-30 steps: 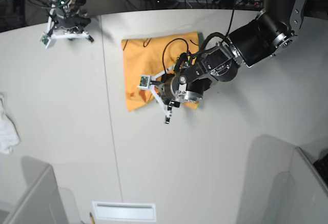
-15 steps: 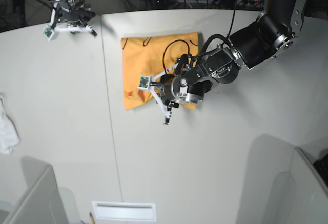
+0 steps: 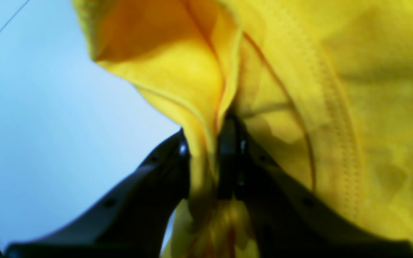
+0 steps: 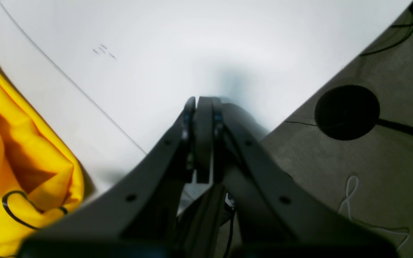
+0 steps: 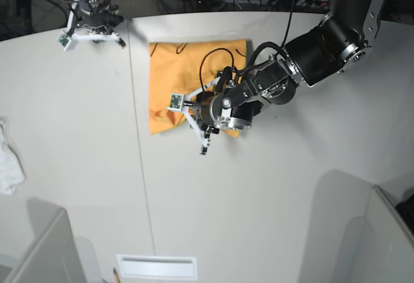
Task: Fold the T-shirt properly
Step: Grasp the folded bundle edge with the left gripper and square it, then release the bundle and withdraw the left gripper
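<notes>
Black left arm (image 5: 281,82), extended diagonally over the desk (image 5: 272,212), its black pincer (image 3: 206,161) closed; black right arm (image 5: 92,4) at the desk's far edge, pincer (image 4: 203,139) shut.

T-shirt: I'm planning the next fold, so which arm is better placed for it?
Left, probably: its gripper already pinches the T-shirt, while the right gripper is shut on nothing, off beside it.

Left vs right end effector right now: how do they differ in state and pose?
The left black end effector is closed on a fold of the orange cotton T-shirt; the right one is shut on nothing. The left is over the shirt; the right sits off to its side, near the table's far edge. Both have dark fingers.
</notes>
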{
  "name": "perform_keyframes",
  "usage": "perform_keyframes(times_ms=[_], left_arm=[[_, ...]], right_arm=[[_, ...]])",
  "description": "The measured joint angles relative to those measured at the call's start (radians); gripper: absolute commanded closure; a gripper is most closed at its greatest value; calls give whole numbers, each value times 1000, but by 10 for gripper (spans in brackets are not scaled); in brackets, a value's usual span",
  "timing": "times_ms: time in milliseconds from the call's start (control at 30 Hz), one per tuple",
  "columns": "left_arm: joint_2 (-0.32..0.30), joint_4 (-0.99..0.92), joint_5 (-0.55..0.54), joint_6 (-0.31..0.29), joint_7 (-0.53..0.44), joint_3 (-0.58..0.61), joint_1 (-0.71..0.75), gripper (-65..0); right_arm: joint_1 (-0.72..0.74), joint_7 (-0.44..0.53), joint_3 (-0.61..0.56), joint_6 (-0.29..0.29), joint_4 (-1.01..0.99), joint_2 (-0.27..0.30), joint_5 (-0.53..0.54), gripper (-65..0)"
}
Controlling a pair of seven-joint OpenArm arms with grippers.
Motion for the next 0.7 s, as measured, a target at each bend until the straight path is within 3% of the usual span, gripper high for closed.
perform_keyframes(times_ms=[33, 67, 200, 300, 400, 467, 533, 700], left_arm=[[0, 0, 0, 0, -2, 0, 0, 0], [0, 0, 0, 0, -3, -1, -1, -44], [0, -1, -19, -5, 5, 3, -31, -253], [0, 2, -19, -8, 9, 2, -62, -444], [1, 5, -19, -8, 12, 0, -87, -569], [10, 4, -19, -19, 17, -1, -104, -612], [21, 5, -21, -21, 15, -14, -119, -615], [39, 192, -42, -19, 18, -312, -68, -617]], right_arm=[[0, 0, 0, 0, 0, 0, 0, 0], [0, -1, 0, 0, 0, -1, 0, 0], [1, 0, 0, 0, 0, 0, 0, 0], [10, 0, 0, 0, -1, 0, 1, 0], [12, -1, 0, 0, -1, 0, 0, 0], [15, 0, 0, 0, -1, 0, 0, 0], [15, 0, 0, 0, -2, -1, 0, 0], [14, 2, 0, 0, -3, 8, -3, 0]])
